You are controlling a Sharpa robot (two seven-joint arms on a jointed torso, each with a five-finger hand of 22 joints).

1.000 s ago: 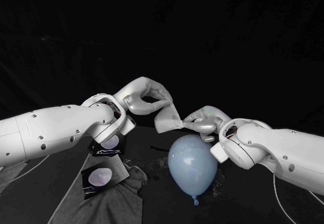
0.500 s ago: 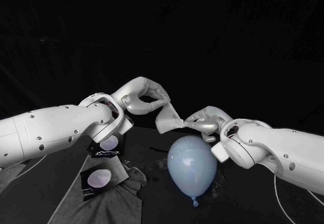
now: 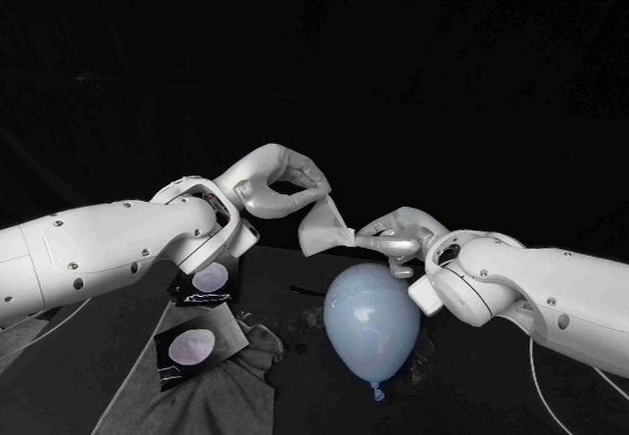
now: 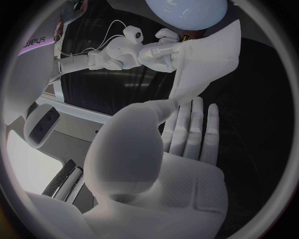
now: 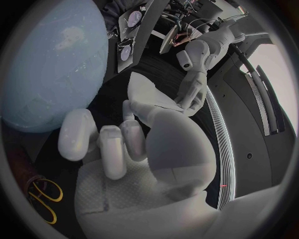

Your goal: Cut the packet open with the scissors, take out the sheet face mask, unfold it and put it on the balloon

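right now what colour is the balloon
Pale blue and plain, with no pattern. The balloon shows best in the head view.

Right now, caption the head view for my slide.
Left robot hand and right robot hand hold the sheet mask between them near the balloon.

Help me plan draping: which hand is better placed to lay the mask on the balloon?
Probably right: the right hand holds the mask near the balloon; the left hand pinches it farther off.

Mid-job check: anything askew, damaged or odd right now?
Nothing looks damaged. The white sheet mask hangs folded and twisted between the left hand and right hand above the pale blue balloon; the grey cloth is rumpled beside it.
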